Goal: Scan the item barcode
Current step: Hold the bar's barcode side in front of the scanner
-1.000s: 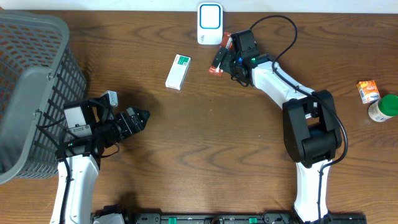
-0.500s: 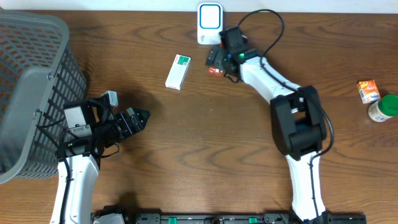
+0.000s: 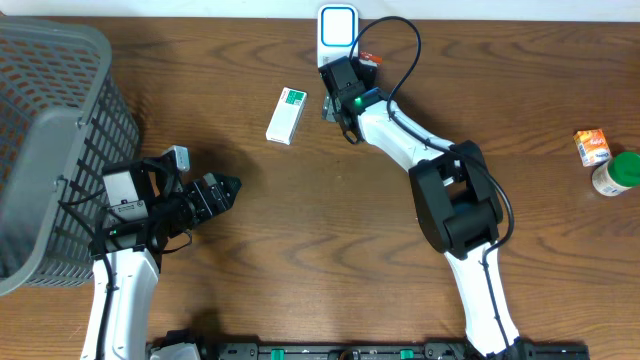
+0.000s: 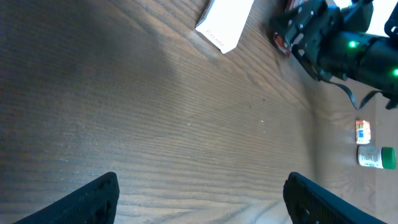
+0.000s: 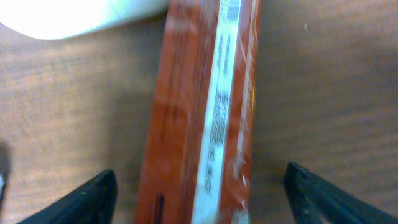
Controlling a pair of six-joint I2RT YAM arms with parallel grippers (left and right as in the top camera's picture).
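Between the right gripper's (image 5: 200, 196) spread fingers the red packet (image 5: 199, 124) is a blur, its print unreadable and both ends running out of view. Up and left of it, only a corner of the white scanner (image 5: 81, 15) shows. From overhead, that gripper hides most of the packet. Far ahead of the left gripper (image 4: 202, 199), the white box (image 4: 227, 22) is cut off.
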